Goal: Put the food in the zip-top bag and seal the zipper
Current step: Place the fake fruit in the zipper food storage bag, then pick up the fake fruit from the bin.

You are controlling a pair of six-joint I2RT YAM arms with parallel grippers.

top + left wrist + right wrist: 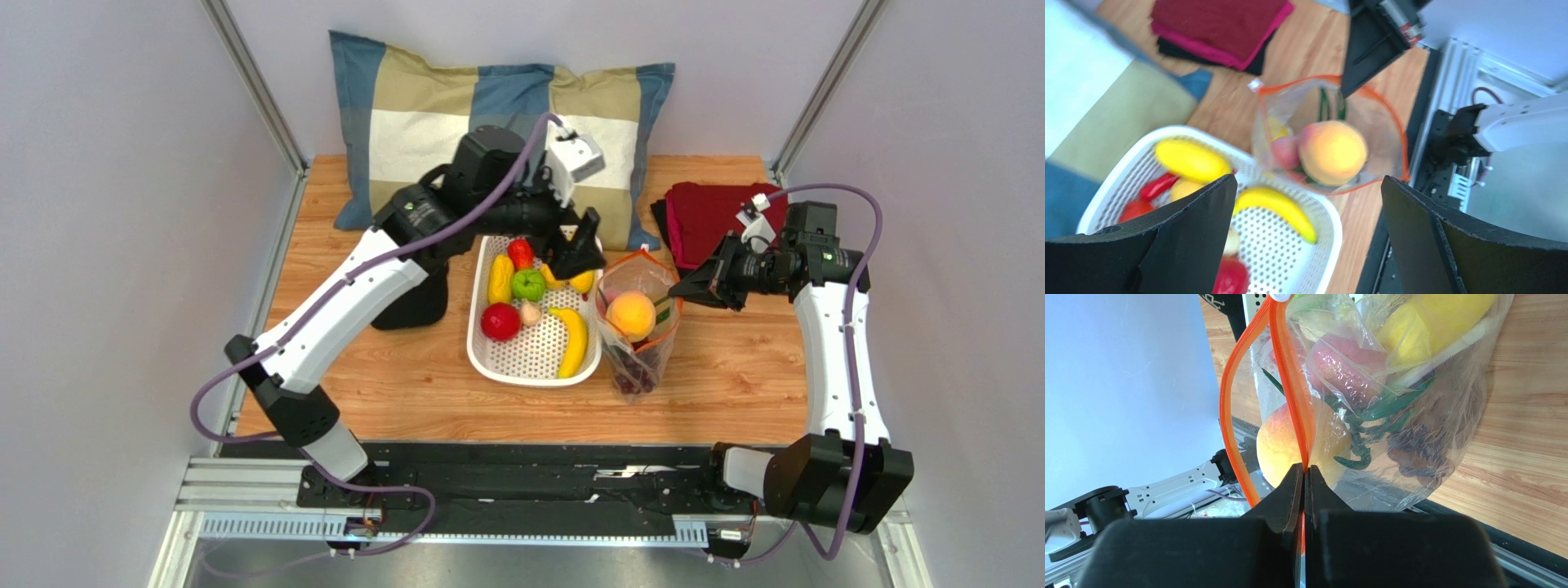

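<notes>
inside zip-top bag (pixel 653 353), a peach (pixel 631 315)

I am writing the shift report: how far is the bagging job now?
Done: peach, grapes and scallions are in the zip-top bag. In hand: right end effector pinches the zipper, holding the mouth open; left end effector is open. Left: banana and red apple wait in the basket; zipper unsealed.

peach (pixel 631 315) fills zip-top bag (pixel 639 368) mouth, basket (pixel 530 353) alongside
</notes>
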